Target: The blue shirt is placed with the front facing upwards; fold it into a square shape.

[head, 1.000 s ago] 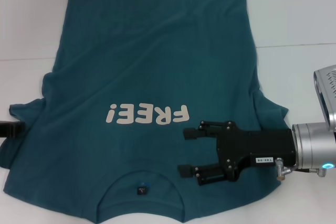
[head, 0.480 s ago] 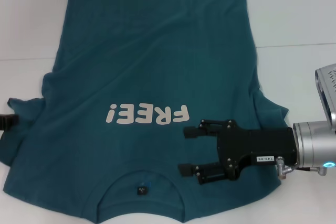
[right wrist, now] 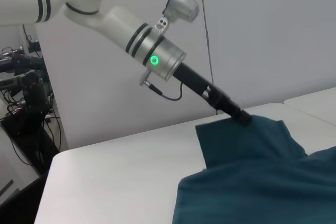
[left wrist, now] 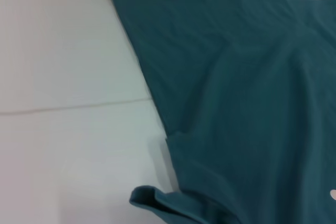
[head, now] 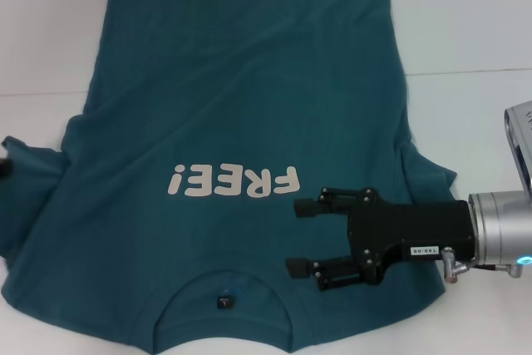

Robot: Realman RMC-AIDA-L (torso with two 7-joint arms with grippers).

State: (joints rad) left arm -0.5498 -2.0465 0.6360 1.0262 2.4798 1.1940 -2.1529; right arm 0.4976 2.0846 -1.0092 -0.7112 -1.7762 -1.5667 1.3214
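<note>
The large dark teal-blue short-sleeved cotton T-shirt (head: 233, 172) lies spread flat, front up, on the white table (head: 474, 31), its off-white "FREE!" print (head: 233, 180) reading upside down in the head view and its round collar (head: 224, 305) with a small dark neck tag (head: 224, 300) at the near edge. The hem lies at the far side.

The black right gripper (head: 303, 237) hovers over the shirt's chest just beside the print, on the robot's right, with its jaws apart and nothing between them.

The head view shows almost nothing of the left arm, only a dark sliver at the shirt's left sleeve (head: 21, 168). The right wrist view supplies it: the white left arm reaches down and its dark left gripper (right wrist: 242, 116) meets the corner of that sleeve (right wrist: 236, 135), though whether its jaws are closed on the cloth cannot be told. The left wrist view shows only the shirt's side edge (left wrist: 157, 108), a folded sleeve edge and bare table (left wrist: 63, 77).
</note>
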